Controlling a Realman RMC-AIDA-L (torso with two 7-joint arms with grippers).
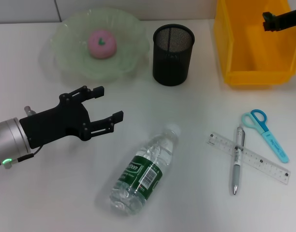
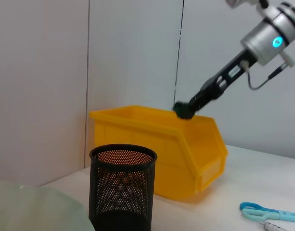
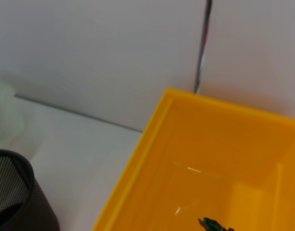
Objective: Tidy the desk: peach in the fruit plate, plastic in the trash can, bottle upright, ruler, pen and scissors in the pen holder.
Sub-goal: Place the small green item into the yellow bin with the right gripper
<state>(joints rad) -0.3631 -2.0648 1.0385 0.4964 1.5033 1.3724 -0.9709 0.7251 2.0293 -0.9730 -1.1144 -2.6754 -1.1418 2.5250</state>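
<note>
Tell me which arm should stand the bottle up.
Left, probably: the left gripper hangs open beside the lying bottle; the right gripper is over the yellow bin.

An office-like desk: a white tabletop (image 1: 186,111) against plain grey wall panels (image 2: 133,53), with a mesh pen holder (image 1: 172,54) at 12 o'clock.

no word or brand can be read with certainty. on the lying water bottle (image 1: 140,175) a green label (image 1: 144,173) is seen, bearing a white barcode and a white oval logo whose letters cannot be made out. along the clear ruler (image 1: 248,157) fine graduation marks are printed, but no numbers can be read. the scissors (image 1: 264,132) carry faint, illegible print.
</note>
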